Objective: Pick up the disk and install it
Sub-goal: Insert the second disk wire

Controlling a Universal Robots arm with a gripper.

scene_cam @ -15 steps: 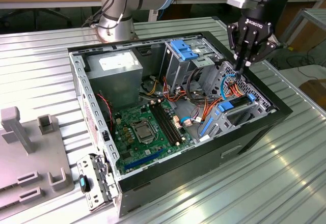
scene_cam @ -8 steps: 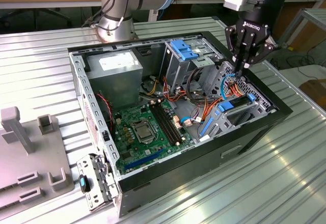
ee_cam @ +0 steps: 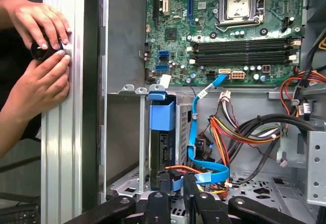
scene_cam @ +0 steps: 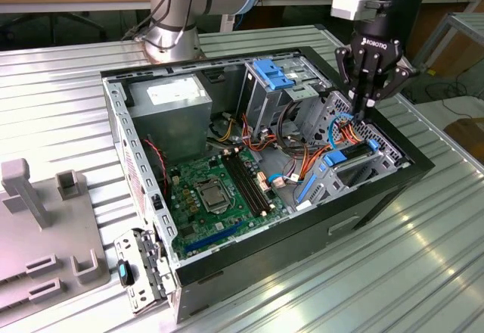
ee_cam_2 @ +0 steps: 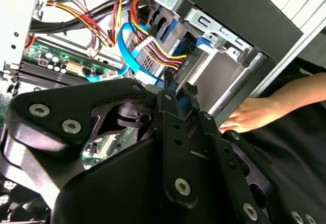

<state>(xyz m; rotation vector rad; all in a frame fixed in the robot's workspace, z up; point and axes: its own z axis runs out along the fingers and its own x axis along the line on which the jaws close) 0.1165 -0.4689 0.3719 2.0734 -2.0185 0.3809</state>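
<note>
Looks well along, to judge from the lie of things. Finds the disk (scene_cam: 350, 157) already down in the drive bay at the front end of the computer case (scene_cam: 287, 251), by the case corner toward the exterior view's right, blue frame showing on top (ee_cam: 162, 116) and grey body sunk between the bay walls. Cannot tell whether fully latched (no clear sight of the catch), so leaves at most the final seating and the cabling as undone.

Places the gripper (scene_cam: 361, 112) right above that bay, tips pointing down at the disk end of the case. Shows the claw drawn narrow in both wrist views (ee_cam_2: 180, 89) (ee_cam: 175, 184), fingertips nearly together, nothing seen clamped between them.

Counted:
- One disk, one gripper, one case.
- One motherboard (scene_cam: 219, 189) on the case floor, one silver power supply (scene_cam: 170, 106) at the rear corner.
- One blue-tabbed bracket (scene_cam: 272, 72) by the far wall, apart from the disk.
- One flat blue data cable (ee_cam: 196, 132) looping just beside the bay.
- Two hands of a person in the first wrist view (ee_cam: 41, 23) (ee_cam: 43, 84), gripping a dark knob at the edge of the table (scene_cam: 340, 291), outside the case.
- One grey fixture plate (scene_cam: 45, 231) at the table's edge on the exterior view's left.
</note>
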